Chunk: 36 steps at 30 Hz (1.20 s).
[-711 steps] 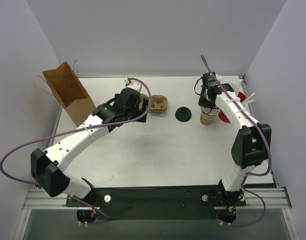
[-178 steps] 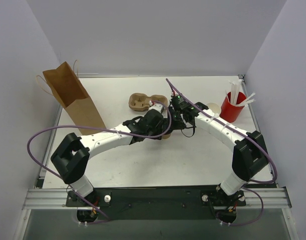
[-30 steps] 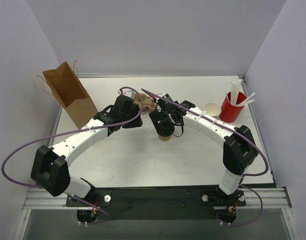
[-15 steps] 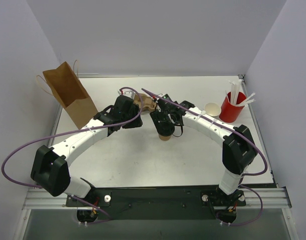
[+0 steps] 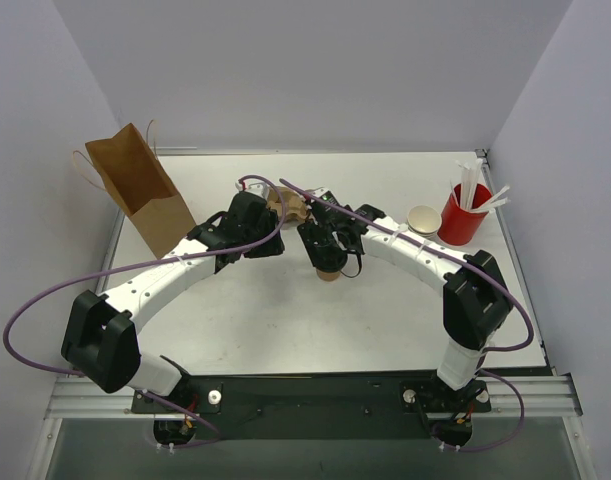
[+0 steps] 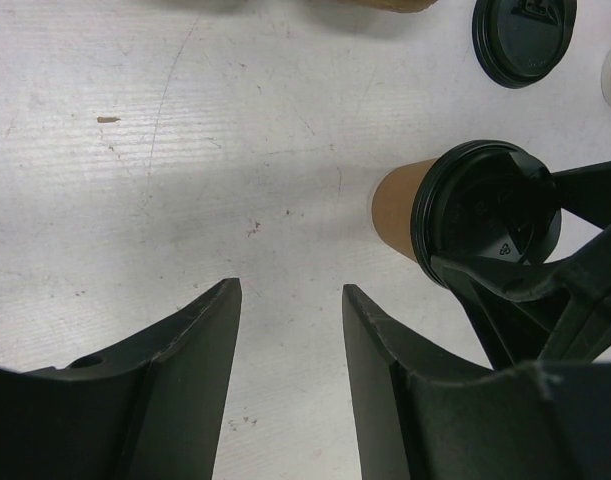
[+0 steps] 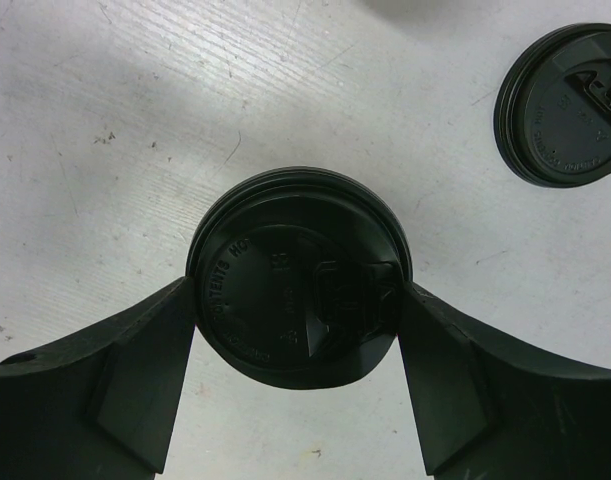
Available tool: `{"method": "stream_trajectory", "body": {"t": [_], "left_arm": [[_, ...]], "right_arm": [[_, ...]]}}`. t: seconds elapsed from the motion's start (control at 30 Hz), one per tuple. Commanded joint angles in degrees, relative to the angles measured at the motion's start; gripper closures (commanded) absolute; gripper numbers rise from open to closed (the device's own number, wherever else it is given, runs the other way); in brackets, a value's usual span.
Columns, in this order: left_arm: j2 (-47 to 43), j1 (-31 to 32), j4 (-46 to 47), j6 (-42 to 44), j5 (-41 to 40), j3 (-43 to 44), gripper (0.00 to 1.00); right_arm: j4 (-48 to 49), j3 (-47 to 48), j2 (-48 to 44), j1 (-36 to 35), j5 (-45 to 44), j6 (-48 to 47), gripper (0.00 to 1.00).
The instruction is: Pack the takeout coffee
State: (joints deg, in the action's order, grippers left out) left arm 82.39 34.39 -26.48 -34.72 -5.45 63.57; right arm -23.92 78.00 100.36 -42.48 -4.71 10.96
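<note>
right gripper [image 7: 298, 300]: pinching coffee [image 7: 285, 255] by its lid, one finger each side
coffee: upright, about mid-tabletop [image 5: 285, 320]
left gripper [image 6: 290, 290]: spread, empty, near coffee

The left arm [image 5: 155, 280] and the right arm [image 5: 425, 255] are built alike: slim white tube links dotted with small dark screw heads, joined by bulky, boxy black joint housings. A thin purple cable [image 5: 255, 179] runs outside each arm, pinned to the white links here and there and bowing free in loops between. The left gripper [image 6: 290, 290] has two matte black plastic fingers, thick, wedge-shaped and faceted, with a small round hole in one. The right gripper [image 7: 297, 290] has the same black, angular fingers with flat inner faces.
</note>
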Motion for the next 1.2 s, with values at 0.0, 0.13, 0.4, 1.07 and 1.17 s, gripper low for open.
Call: {"method": "stream_trajectory", "body": {"t": [0.0,0.13,0.4,1.07,1.17], "left_arm": [[-0.2,-0.3,2.0,0.4,0.5,0.6,0.45],[0.0,-0.3,1.9,0.4,0.5,0.8,0.45],[0.7,-0.3,1.6,0.6,0.5,1.8,0.45],[0.3,-0.3,1.3,0.8,0.5,1.6,0.45],[0.4,-0.3,1.3,0.7,0.4,1.6,0.45]], "right_arm": [[-2.7,-3.0,4.1,-0.7,-1.5,1.5,0.36],[-2.6,-4.3,4.9,-0.8,-2.4,2.1,0.37],[-3.0,-5.6,5.9,-1.0,-5.9,2.7,0.37],[-1.8,-7.4,7.1,-0.5,-1.5,5.2,0.36],[-0.4,-8.6,7.1,-0.5,0.0,5.6,0.36]]}}
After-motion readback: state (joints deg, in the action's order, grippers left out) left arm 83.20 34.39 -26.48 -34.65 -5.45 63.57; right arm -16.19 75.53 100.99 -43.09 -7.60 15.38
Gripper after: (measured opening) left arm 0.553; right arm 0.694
